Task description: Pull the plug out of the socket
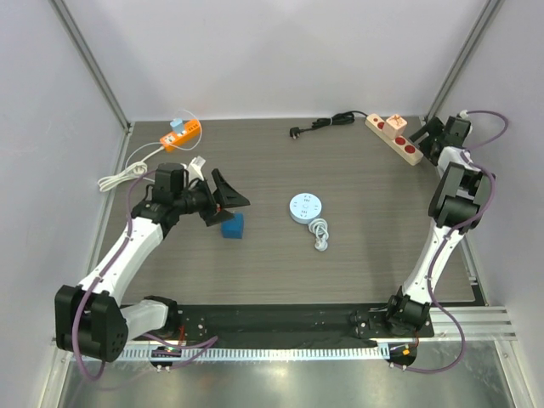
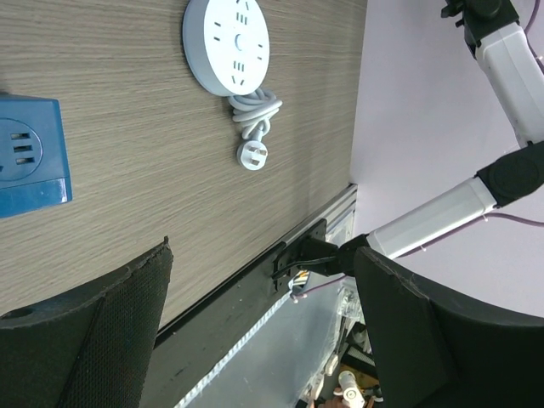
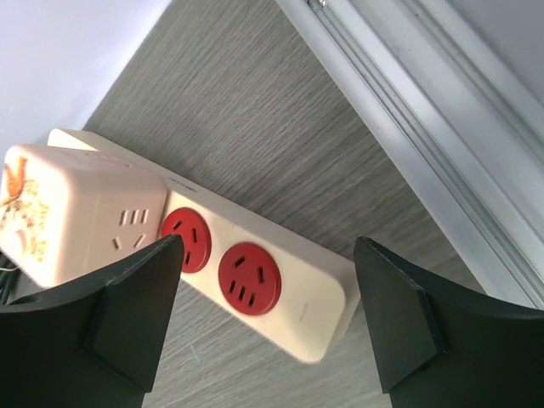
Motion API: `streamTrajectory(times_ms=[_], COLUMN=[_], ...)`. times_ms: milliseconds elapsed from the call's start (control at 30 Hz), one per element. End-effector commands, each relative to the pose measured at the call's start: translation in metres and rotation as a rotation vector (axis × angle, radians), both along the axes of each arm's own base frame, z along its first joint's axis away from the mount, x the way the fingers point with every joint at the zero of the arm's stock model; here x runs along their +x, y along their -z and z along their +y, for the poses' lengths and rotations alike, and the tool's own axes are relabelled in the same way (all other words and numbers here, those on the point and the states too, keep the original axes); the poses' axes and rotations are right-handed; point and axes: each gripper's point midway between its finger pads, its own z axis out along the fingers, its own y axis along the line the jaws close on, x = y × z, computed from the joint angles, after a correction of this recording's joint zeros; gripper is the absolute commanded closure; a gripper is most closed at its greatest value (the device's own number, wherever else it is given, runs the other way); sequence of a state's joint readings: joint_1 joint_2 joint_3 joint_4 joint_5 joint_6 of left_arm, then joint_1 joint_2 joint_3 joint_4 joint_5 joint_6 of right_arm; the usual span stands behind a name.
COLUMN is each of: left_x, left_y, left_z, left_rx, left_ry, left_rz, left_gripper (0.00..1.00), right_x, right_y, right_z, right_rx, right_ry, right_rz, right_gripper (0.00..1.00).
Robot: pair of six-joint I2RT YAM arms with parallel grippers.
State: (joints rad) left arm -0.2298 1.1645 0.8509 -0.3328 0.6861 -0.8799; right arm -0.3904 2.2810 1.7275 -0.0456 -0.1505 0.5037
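right claw hangs over the far right corner of the table, jaws spread wide with nothing in them. the beige power strip lies in that same corner, slanting toward the right edge, with its near end just beside the claw. the cream adapter block sits plugged into the strip, farther along it from the claw.

the right wrist view brings this close. there the right claw frames the beige power strip, and two red sockets lie between the dark fingers. the cream adapter block stands off toward the left finger rather than in the gap. its slotted face and printed side are plain here, while from above it is only a small pale lump. whether the fingers touch the strip i cannot tell.

only the top view shows the black cord running from the strip along the far edge.

left claw is over the left-centre of the table, also wide open and empty, just beside a blue socket cube. the left wrist view shows that cube and a round white socket.
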Motion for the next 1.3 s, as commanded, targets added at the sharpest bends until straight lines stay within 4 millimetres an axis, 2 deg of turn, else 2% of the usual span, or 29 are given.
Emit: streamTrajectory(times_ms=[0, 167, 267, 300, 333, 367, 400, 433, 467, 500, 533, 567, 633, 667, 733, 767, 800, 900, 933, 1033, 1067, 1100, 1167, 1233, 1267], left_x=[0.004, 0.004, 0.004, 0.005, 0.006, 0.006, 0.008, 0.008, 0.008, 0.009, 0.009, 0.010, 0.010, 0.011, 0.009, 0.007, 0.006, -0.001, -0.006, -0.010, -0.011, -0.010, -0.009, -0.007, -0.006], left_y=[-0.020, -0.017, -0.014, -0.013, -0.012, -0.011, -0.010, -0.009, -0.009, -0.010, -0.011, -0.012, -0.015, -0.017, -0.020, -0.021, -0.021, -0.021, -0.020, -0.020, -0.018, -0.018, -0.016, -0.016, -0.016], left_z=[-0.006, -0.007, -0.009, -0.008, -0.008, -0.008, -0.007, -0.007, -0.007, -0.007, -0.007, -0.007, -0.006, -0.006, -0.006, -0.006, -0.005, -0.004, -0.002, 0.000, 0.001, 0.002, 0.002, 0.001, 0.000], left_rx=[-0.023, -0.022, -0.019, -0.013, -0.009, -0.005, 0.002, 0.006, 0.009, 0.011, 0.012, 0.011, 0.009, 0.007, 0.003, -0.001, -0.003, -0.005, -0.005, 0.003, 0.013, 0.018, 0.024, 0.022, 0.023], left_ry=[0.048, 0.065, 0.075, 0.078, 0.080, 0.082, 0.079, 0.083, 0.082, 0.083, 0.082, 0.082, 0.074, 0.071, 0.066, 0.063, 0.062, 0.056, 0.055, 0.052, 0.047, 0.044, 0.041, 0.047, 0.048], left_rz=[-0.088, -0.083, -0.077, -0.082, -0.085, -0.090, -0.091, -0.097, -0.101, -0.109, -0.111, -0.114, -0.123, -0.128, -0.133, -0.129, -0.131, -0.126, -0.119, -0.120, -0.117, -0.119, -0.114, -0.107, -0.100], left_gripper=[0.12, 0.12, 0.13, 0.14, 0.14, 0.14, 0.14, 0.14, 0.14, 0.14, 0.14, 0.14, 0.14, 0.13, 0.13, 0.13, 0.13, 0.14, 0.13, 0.13, 0.13, 0.13, 0.13, 0.13, 0.13], right_x=[0.015, 0.013, 0.004, -0.003, -0.007, -0.011, -0.022, -0.023, -0.036, -0.039, -0.044, -0.059, -0.066, -0.074, -0.082, -0.090, -0.093, -0.104, -0.104, -0.110, -0.104, -0.106, -0.096, -0.094, -0.085], right_y=[-0.003, 0.011, 0.019, 0.022, 0.024, 0.025, 0.035, 0.026, 0.035, 0.027, 0.026, 0.041, 0.037, 0.036, 0.031, 0.027, 0.026, 0.016, 0.008, 0.010, 0.004, 0.012, 0.010, 0.023, 0.016], right_z=[0.001, 0.011, 0.020, 0.023, 0.026, 0.030, 0.037, 0.043, 0.052, 0.059, 0.071, 0.084, 0.105, 0.127, 0.149, 0.165, 0.171, 0.174, 0.169, 0.160, 0.160, 0.168, 0.168, 0.171, 0.169], right_rx=[-0.008, 0.018, 0.038, 0.048, 0.055, 0.066, 0.082, 0.080, 0.100, 0.104, 0.115, 0.156, 0.177, 0.197, 0.215, 0.219, 0.214, 0.178, 0.134, 0.011, -0.013, -0.025, -0.070, -0.083, -0.100], right_ry=[-0.078, -0.130, -0.145, -0.148, -0.149, -0.154, -0.159, -0.169, -0.177, -0.185, -0.196, -0.195, -0.223, -0.247, -0.273, -0.294, -0.297, -0.293, -0.280, -0.268, -0.275, -0.298, -0.305, -0.315, -0.309], right_rz=[-0.025, -0.001, 0.020, 0.032, 0.041, 0.043, 0.069, 0.056, 0.086, 0.075, 0.081, 0.118, 0.114, 0.122, 0.125, 0.125, 0.129, 0.147, 0.143, 0.199, 0.196, 0.236, 0.249, 0.294, 0.284], right_gripper=[0.14, 0.24, 0.39, 0.49, 0.53, 0.53, 0.54, 0.54, 0.55, 0.55, 0.55, 0.55, 0.55, 0.54, 0.53, 0.52, 0.52, 0.44, 0.34, 0.17, 0.16, 0.15, 0.14, 0.15, 0.14])
